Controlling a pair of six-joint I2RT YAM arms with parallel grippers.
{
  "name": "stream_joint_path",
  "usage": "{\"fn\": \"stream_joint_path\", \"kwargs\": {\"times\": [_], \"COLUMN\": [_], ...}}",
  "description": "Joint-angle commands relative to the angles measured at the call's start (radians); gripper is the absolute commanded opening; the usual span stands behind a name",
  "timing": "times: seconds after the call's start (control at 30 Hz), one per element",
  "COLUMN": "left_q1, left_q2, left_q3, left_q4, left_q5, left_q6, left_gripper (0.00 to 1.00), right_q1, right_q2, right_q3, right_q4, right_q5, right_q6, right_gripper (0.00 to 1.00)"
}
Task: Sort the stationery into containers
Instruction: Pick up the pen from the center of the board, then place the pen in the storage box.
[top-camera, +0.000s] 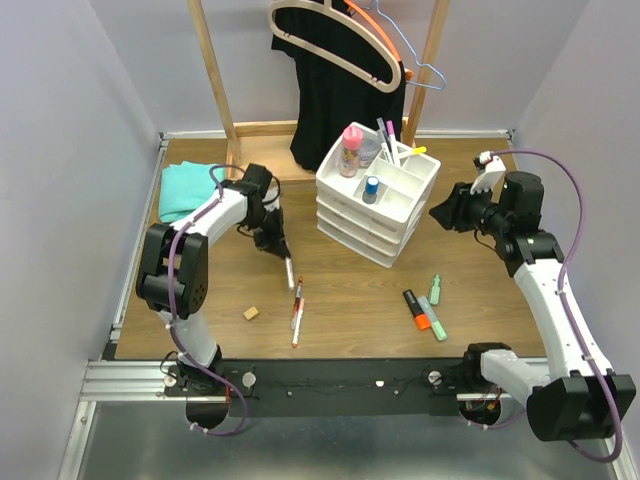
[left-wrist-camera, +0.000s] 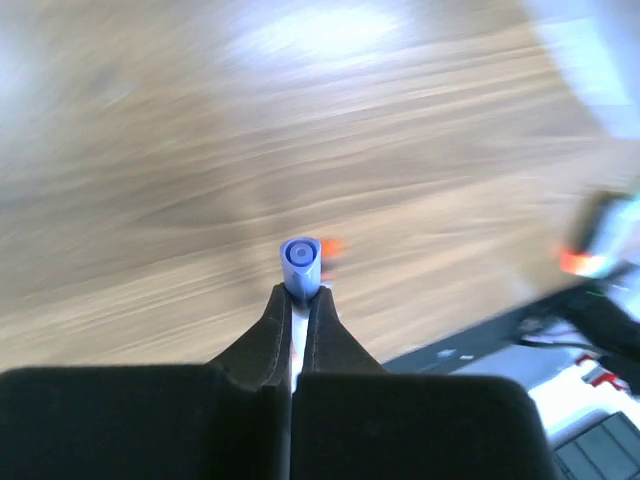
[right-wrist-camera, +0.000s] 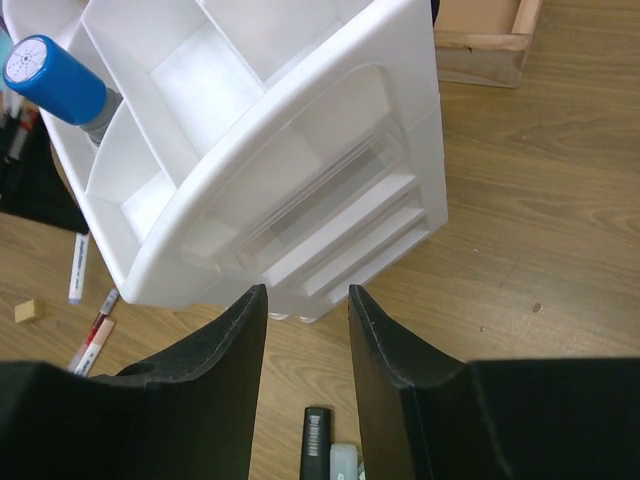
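Left end effector (left-wrist-camera: 297, 300): fingers pinched shut on a slim pen (left-wrist-camera: 300, 262); its blue-violet end cap shows just past the tips.
Pen axis: in line with the fingers, projecting straight out beyond them. In the overhead view it slants toward the near right, away from the containers. Whether its lower end touches the bench (top-camera: 360, 320) cannot be told.
Right end effector (right-wrist-camera: 307, 292): fingers parted, nothing between them; just beside the right face of the organiser (top-camera: 378, 205), looking at its side wall.
Organiser contents: blue-capped tube (right-wrist-camera: 55, 78) and pink-capped bottle (top-camera: 351, 150) stand in the top tray, with several pens upright in a rear compartment.
Governing relation: the tray lies to the far right of the held pen and, by judgement, higher. The pen points the opposite way, so the wrist must swing round before any release.
Nearer arm: the right is closer to the organiser but empty; the left carries the load.
Loose stock: red-and-white pen (top-camera: 297, 310), eraser (top-camera: 251, 313) and orange highlighter (top-camera: 416, 309) lie on the bench near the bases.
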Motion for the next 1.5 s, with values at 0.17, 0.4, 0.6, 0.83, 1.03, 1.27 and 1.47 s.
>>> {"fn": "stream_joint_path", "kwargs": {"times": [0.17, 0.4, 0.6, 0.83, 1.03, 1.27, 1.47], "left_q1": [-0.009, -0.062, -0.139, -0.211, -0.269, -0.324, -0.351], "left_q2": [-0.213, -0.265, -0.255, -0.101, 0.052, 0.172, 0.224], "left_q3": [0.215, 0.409, 0.527, 0.694, 0.844, 0.960, 0.972], "left_q4": [0.048, 0.208, 0.512, 0.639, 0.607, 0.601, 0.598], "left_q5": [0.303, 0.518, 0.519, 0.402, 0.331, 0.196, 0.147], "left_q6": [0.064, 0.266, 0.303, 0.299, 0.412, 0.520, 0.543], "left_gripper": [0.00, 0.00, 0.00, 0.00, 0.00, 0.00, 0.00], "right_q1": [-0.006, -0.006, -0.007, -0.006, -0.006, -0.006, -0.006], "right_q2": [0.120, 0.148, 0.136, 0.111, 0.099, 0.080, 0.068], "right_q3": [0.161, 0.193, 0.192, 0.172, 0.150, 0.133, 0.115], "right_q4": [-0.003, 0.031, 0.000, -0.004, 0.005, 0.004, 0.007], "right_q5": [-0.046, -0.015, 0.008, 0.031, 0.040, 0.049, 0.054], "right_q6": [-0.055, -0.052, -0.079, -0.086, -0.087, -0.090, -0.090], "right_gripper": [0.43, 0.43, 0.43, 0.43, 0.43, 0.43, 0.43]}}
